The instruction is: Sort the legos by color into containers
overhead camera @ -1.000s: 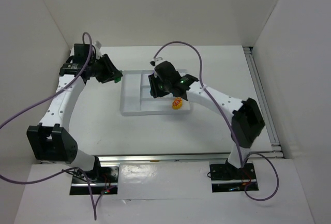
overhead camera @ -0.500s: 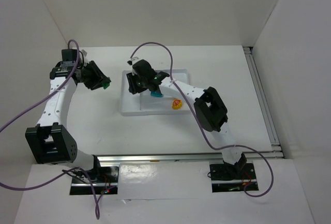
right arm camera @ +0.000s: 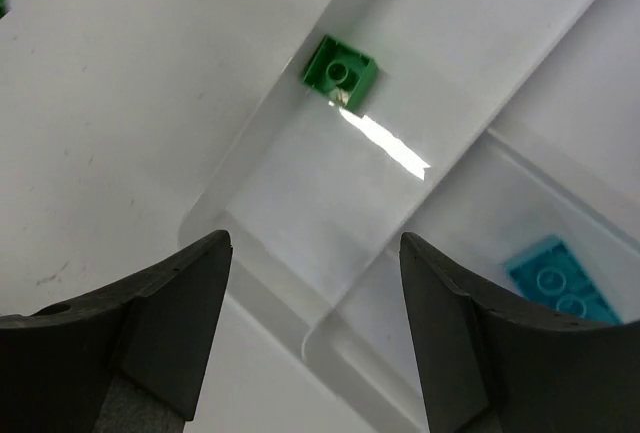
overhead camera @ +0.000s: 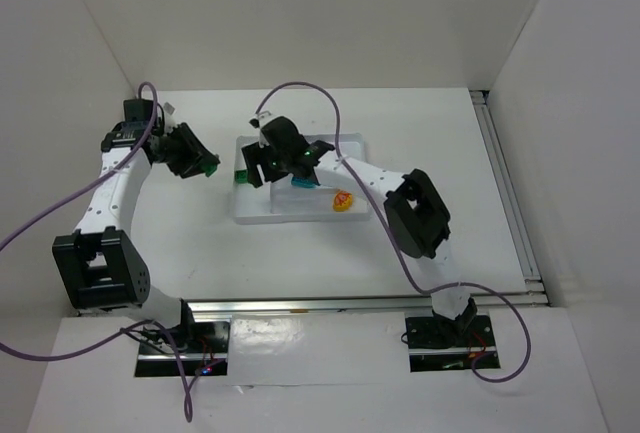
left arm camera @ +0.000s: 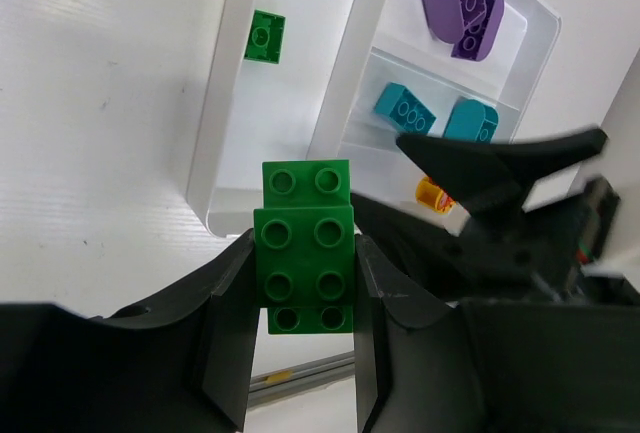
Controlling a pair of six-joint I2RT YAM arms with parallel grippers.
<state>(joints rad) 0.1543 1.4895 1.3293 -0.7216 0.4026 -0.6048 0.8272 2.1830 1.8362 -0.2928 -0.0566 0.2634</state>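
Just let go with the right gripper (right arm camera: 315, 253): jaws wide apart now, touching nothing. Below it, in the left section of the shallow white plastic tray (right arm camera: 450, 73), a small square green lego brick (right arm camera: 340, 74), sorted. Left of the tray, above the white counter (left arm camera: 100, 103), the left gripper (left arm camera: 305, 248) clamped on a taller green lego block (left arm camera: 303, 203), likely next for that same section.

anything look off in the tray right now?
Nothing stands out. One small green brick lies alone in the tray's long compartment; purple pieces and cyan pieces sit in separate sections, unmixed. The left gripper grips a green stack squarely.
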